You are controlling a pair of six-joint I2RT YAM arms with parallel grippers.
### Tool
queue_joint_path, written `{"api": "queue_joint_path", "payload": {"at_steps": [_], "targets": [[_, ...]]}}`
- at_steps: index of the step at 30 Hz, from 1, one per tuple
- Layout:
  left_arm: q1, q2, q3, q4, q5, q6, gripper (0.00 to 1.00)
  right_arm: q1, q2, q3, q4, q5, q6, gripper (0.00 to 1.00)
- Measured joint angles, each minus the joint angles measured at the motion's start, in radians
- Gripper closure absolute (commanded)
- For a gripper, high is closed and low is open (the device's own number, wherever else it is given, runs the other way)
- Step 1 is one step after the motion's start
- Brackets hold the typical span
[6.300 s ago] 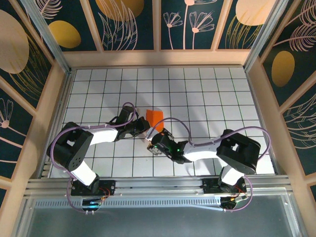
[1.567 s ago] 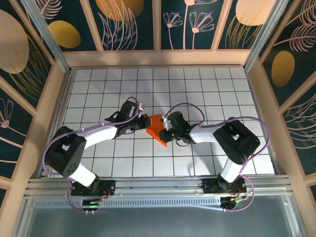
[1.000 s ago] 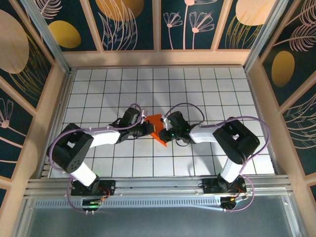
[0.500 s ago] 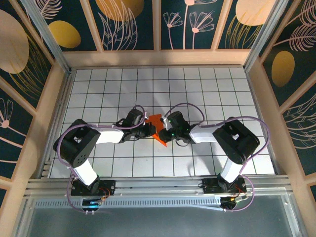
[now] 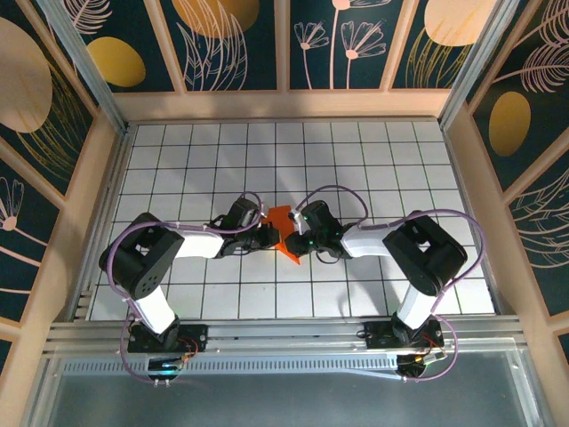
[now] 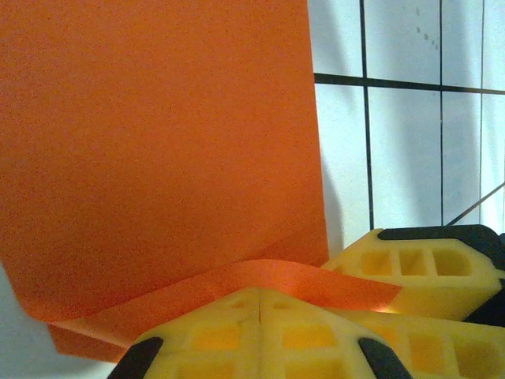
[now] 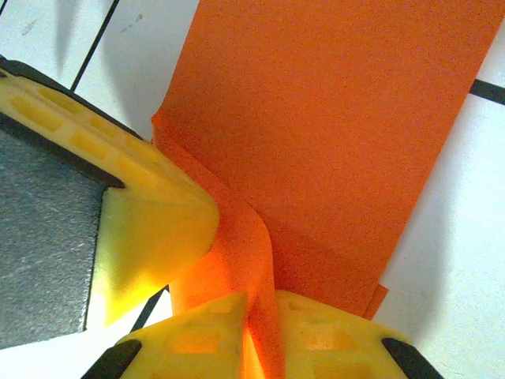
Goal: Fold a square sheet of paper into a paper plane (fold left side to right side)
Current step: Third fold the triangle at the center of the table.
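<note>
Seen from above, a white gridded table (image 5: 373, 169) carries the left arm (image 5: 191, 245) and the right arm (image 5: 373, 242), both reaching inward so that their tips meet near its middle. Between those tips lies the paper (image 5: 284, 233), a bright orange wedge much narrower than a square, with its point turned toward the near edge. We judge the early folds to be made, since layers overlap. The slim dart is not yet formed, so the later wing creases are left to do. In the wrist views the paper is a flat, matte, unmarked orange panel lying on the tiles, with a raised band curling up from its near edge. The left gripper (image 5: 267, 234) is closed, its yellow tips meeting with nothing visible between them, and the band rides over them. From the right wrist we see one of its fingers (image 7: 158, 205) touching the fold from the side. The right gripper (image 5: 300, 234) is nearly closed and pinches the raised band, a thin orange strip running down between its two yellow fingers (image 7: 331, 332). We take the present step to be the pressing of a crease.
</note>
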Motion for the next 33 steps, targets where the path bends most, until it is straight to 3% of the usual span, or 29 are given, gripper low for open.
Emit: {"api": "queue_joint_path", "payload": {"at_steps": [16,33], "targets": [[0.0,0.01,-0.012,0.008,-0.023,0.0,1.0,0.0,0.0,0.001,0.0,0.0,0.0,0.83],[0.0,0.015,-0.014,0.019,-0.026,-0.005,1.0,-0.085,-0.045,0.067,-0.107,-0.031,0.029,0.56]]}}
